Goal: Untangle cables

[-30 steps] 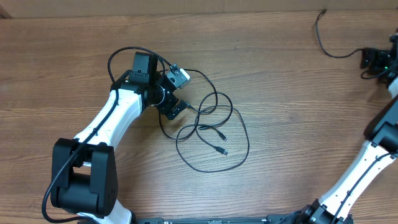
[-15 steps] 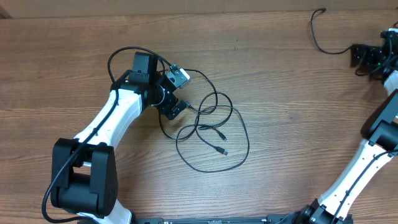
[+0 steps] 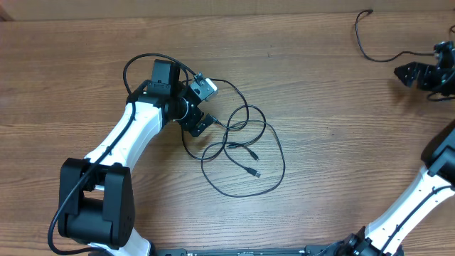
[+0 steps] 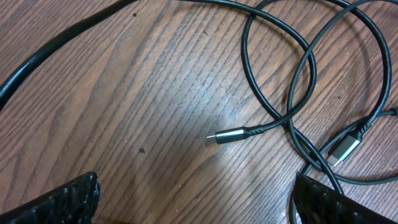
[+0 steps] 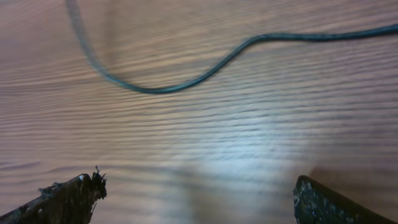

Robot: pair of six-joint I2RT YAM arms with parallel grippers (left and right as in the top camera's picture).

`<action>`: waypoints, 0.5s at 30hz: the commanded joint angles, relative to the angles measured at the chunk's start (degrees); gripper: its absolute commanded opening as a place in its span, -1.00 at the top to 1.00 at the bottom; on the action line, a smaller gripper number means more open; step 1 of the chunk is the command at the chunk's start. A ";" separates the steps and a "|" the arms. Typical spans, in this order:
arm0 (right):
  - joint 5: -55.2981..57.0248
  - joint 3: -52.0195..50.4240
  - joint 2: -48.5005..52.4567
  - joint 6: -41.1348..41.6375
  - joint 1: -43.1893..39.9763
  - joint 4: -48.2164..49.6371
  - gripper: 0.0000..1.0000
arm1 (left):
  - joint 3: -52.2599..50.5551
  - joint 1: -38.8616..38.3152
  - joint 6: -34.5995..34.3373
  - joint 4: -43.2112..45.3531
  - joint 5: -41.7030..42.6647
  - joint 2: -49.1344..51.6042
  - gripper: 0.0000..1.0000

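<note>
Drifting off the separated cable [image 5: 155, 89], right claw [image 3: 400, 72] gapes wide.

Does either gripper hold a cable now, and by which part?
Nothing is held. Both the left gripper and the right gripper are open; the looped cables and the single cable lie loose on the table.

The wood-grain surface [image 3: 341, 142] carries loosely looped black cables [image 3: 250, 152]. Well apart from them, toward the far right edge, lies one separate cable [image 3: 357, 35].
</note>
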 commanded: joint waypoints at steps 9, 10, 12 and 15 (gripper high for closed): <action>-0.31 0.42 -27.21 0.42 6.16 -12.61 -1.00 | -0.09 -0.39 0.44 0.07 -0.13 -1.40 -0.99; -0.31 0.42 -29.05 0.42 7.45 -14.08 -1.00 | -0.09 -0.39 0.44 0.07 -0.13 -1.40 -0.99; -0.31 0.42 -31.95 0.66 9.99 -16.59 -1.00 | -0.09 -0.39 0.46 0.07 -0.13 -1.40 -0.99; -0.28 0.42 -35.45 0.83 14.71 -20.48 -1.00 | -0.09 -0.39 0.44 0.07 -0.13 -1.40 -0.99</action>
